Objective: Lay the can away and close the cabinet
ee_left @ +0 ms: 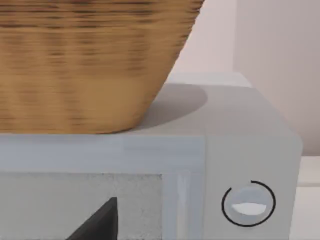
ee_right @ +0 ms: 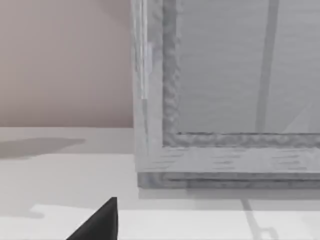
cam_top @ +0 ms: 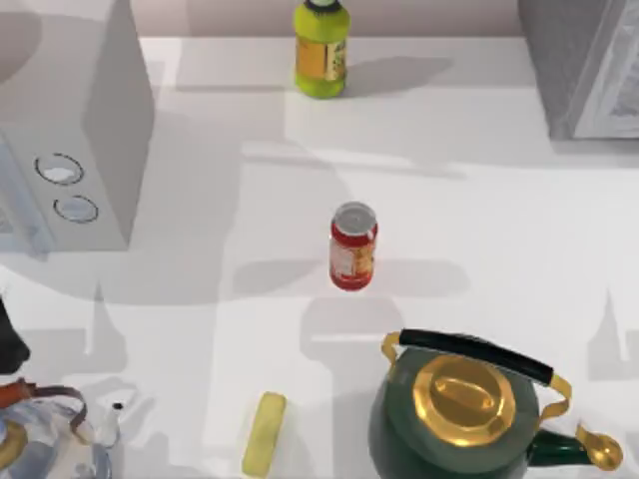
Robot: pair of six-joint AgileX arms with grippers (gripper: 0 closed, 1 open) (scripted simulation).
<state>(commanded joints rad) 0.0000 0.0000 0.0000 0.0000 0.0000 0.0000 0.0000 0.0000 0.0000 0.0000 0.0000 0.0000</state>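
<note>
Left hand appears as a dark wedge cut off at the frame edge in its wrist view, facing a grey appliance with a round dial and a wicker basket resting on top; whether this hand is spread or pressed together I cannot tell. Right hand is likewise a cut-off dark wedge above the white worktop, facing the grey cabinet, and its state cannot be told either. From this close I cannot say whether the cabinet stands open. The can stands upright near the middle of the worktop, free of both hands, its long axis vertical, silver top up toward the overhead camera, its yellow-and-white label toward the near edge. It is well apart from the cabinet at the far right corner, which the frame crops. A yellow-green bottle stands at the far edge, its cap partly cut off. A green kettle with a gold lid sits near the can on the near right, its base cropped. A pale yellow bar lies to the kettle's left, and a second, silvery kettle is mostly cropped at the near left corner.
</note>
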